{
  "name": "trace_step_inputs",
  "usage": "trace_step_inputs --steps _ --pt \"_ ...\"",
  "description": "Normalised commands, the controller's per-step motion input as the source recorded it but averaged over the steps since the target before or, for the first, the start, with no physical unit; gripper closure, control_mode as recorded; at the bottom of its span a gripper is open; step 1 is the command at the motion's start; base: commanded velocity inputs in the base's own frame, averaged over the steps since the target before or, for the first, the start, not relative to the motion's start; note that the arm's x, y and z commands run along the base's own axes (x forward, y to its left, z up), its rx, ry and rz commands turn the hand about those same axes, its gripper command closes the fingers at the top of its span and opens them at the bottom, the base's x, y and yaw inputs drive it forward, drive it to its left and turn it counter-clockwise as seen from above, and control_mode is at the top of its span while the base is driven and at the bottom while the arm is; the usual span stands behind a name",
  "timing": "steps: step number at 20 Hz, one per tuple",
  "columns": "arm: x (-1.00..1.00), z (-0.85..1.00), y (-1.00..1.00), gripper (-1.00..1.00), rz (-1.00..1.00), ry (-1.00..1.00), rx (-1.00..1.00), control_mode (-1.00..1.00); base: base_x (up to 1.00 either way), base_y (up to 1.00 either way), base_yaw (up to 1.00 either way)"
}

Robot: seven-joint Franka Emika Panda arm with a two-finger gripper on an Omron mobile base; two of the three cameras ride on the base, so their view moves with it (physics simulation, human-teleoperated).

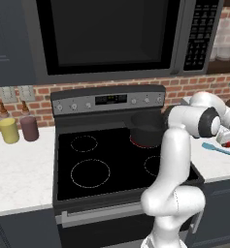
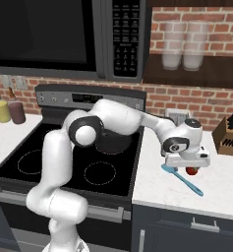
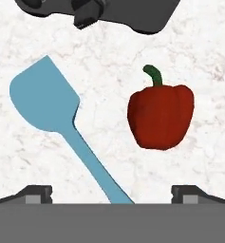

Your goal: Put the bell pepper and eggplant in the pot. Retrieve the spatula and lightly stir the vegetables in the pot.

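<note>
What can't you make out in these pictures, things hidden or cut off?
- Pot: the arm covers its right side in the left base view; its contents cannot be seen.
- Bell pepper: mostly behind the end effector in the right base view; whole in the hand view.
- Spatula: handle cut off by the left base view's right edge.
- Eggplant: cannot be located.

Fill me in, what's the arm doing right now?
The gripper hangs open over the counter right of the stove, holding nothing. Below it lie the bell pepper and the spatula, side by side and apart. The pot sits on the stove's back right burner. The pepper hasn't been picked up yet; I can't see the eggplant.
</note>
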Motion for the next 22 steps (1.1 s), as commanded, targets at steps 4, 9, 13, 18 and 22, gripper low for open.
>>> trace_step_inputs --steps 4,9,13,18,22 --pt "0.46 -0.19 -0.42 -1.00 0.20 0.04 0.05 -1.00 0.00 0.00 0.00" --pt "0.40 -0.06 -0.19 -1.00 0.15 0.05 0.03 -1.00 0.00 0.00 0.00" --pt "0.22 -0.24 0.00 -1.00 0.07 0.11 0.01 -1.00 0.00 0.00 0.00" --pt "0.00 -0.36 0.20 -1.00 0.00 0.09 0.00 -1.00 0.00 0.00 0.00" --pt "-0.01 -0.26 0.22 -1.00 0.00 0.05 0.00 -1.00 0.00 0.00 0.00"
